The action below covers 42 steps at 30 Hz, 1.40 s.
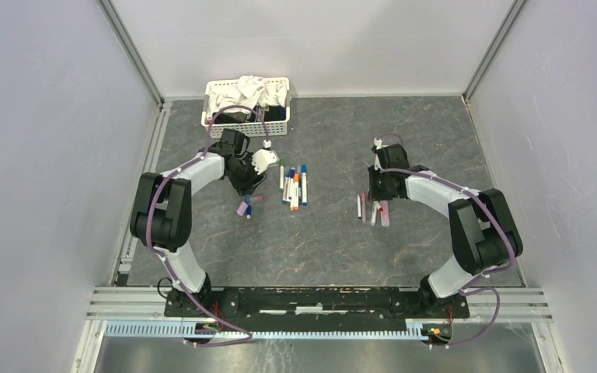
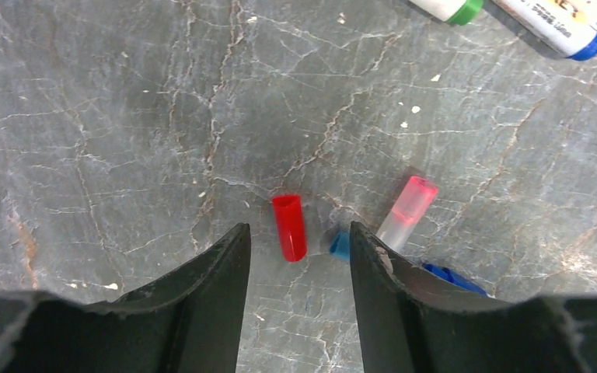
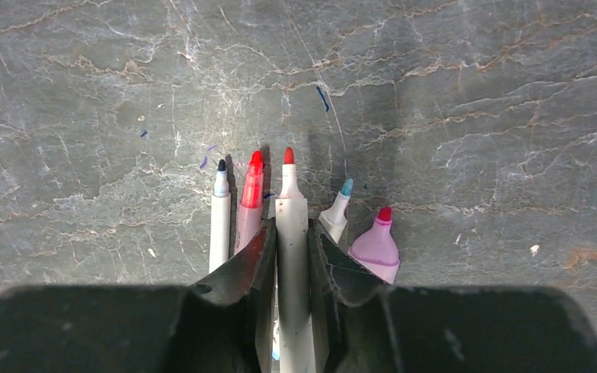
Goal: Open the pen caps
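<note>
left gripper (image 2: 298,233): jaws about half apart, nothing in them, pointing down at the table (image 2: 109,116); red cap (image 2: 289,227) lies loose on the slab just past the fingertips, in the gap and slightly nearer the left-hand finger; blue cap (image 2: 340,245) is hard against the right-hand finger's inner edge, mostly hidden; pink translucent cap (image 2: 408,211) lies just right of it, tilted; another blue piece (image 2: 455,277) pokes out behind the finger, can't tell what it is; two capped pen ends, green (image 2: 464,9) and blue (image 2: 583,43), at the upper right of the left wrist view

right gripper (image 3: 291,241): jaws tight on both sides of the red-tipped pen (image 3: 289,210), no gap visible, so I read it as gripped; cap off, nib pointing up-frame; uncapped neighbours in a row: black-tipped pen (image 3: 219,210) and pink-barrelled pen (image 3: 250,194) to its left, light-blue-tipped pen (image 3: 336,214) and wide lilac-pink pen (image 3: 376,249) to its right

top view: cluster of capped pens (image 1: 294,186) at centre, between the two arms; white basket (image 1: 210,116) of cloths at upper left of the table
</note>
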Each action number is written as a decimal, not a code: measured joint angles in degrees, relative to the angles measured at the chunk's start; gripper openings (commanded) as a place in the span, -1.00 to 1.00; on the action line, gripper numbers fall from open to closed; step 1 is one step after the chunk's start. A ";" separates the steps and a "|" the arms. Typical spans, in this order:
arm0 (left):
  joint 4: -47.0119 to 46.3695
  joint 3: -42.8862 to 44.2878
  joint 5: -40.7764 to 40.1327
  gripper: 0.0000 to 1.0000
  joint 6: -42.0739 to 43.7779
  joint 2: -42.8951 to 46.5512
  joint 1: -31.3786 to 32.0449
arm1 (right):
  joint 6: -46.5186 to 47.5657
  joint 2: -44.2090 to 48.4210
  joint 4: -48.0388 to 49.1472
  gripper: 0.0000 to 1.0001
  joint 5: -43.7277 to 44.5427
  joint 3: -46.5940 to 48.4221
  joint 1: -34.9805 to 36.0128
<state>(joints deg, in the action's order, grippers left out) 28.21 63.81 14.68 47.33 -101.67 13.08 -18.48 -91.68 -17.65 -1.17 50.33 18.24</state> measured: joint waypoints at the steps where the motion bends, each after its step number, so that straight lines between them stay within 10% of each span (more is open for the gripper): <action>1: 0.48 0.07 0.52 0.13 0.00 0.00 0.00 | -0.11 0.00 0.00 -0.46 0.17 0.00 0.00; 6: 3.02 1.25 2.38 0.59 -0.11 0.04 0.00 | -0.28 0.00 0.02 -0.39 0.39 0.00 0.00; 27: 18.69 20.17 9.35 0.77 -9.07 11.76 -0.15 | -0.15 0.57 -3.56 -0.26 9.46 11.72 12.09; 42: 22.91 17.05 9.42 0.76 -11.13 16.44 -0.35 | -0.35 -19.21 -4.37 -0.15 8.52 26.51 24.11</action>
<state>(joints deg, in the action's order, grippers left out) 51.11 80.86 24.10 36.21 -85.23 12.73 -18.83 -110.89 -22.02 7.35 76.84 42.35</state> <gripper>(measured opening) 0.883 0.409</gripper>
